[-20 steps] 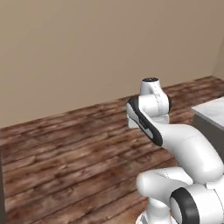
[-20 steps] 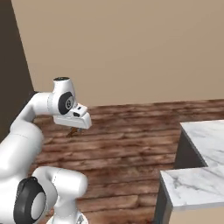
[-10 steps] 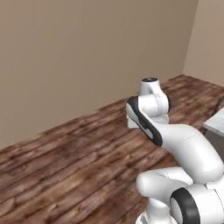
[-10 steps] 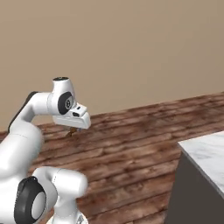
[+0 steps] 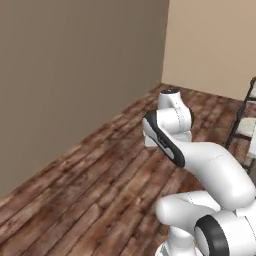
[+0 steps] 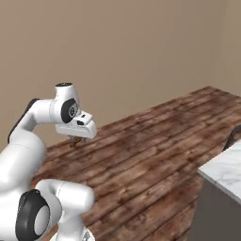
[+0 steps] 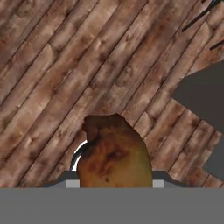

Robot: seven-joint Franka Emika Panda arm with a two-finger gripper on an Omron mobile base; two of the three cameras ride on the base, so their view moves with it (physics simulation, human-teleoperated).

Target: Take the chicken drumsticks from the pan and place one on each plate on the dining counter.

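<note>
The gripper point(image 6: 75, 140) hangs high over a bare stretch of dark wooden plank floor point(image 6: 155, 155), its fingers closed on a chicken drumstick point(image 7: 114, 153). In the hand view the orange-brown meat sits between the finger tips at the bottom, its rounded end pointing away from the camera and covering the jaws themselves. In the right base view a small brown bit of it shows just under the white hand, well above the boards. At the lower right edge of that view the corner of the dining counter point(image 6: 225, 172) comes in: a white, grey-veined marble top on a plain grey panel, well apart from the gripper, with open floor between them. What lies on the slab cannot be told from the little that shows. A dark curved piece point(image 6: 232, 138) rises just behind the slab's far edge. In the left base view a thin dark-framed chair point(image 5: 243, 120) stands at the right edge, beyond the arm. Tan walls point(image 5: 75, 70) close the room on the far side, meeting in a corner, and the boards run clear up to them.
</note>
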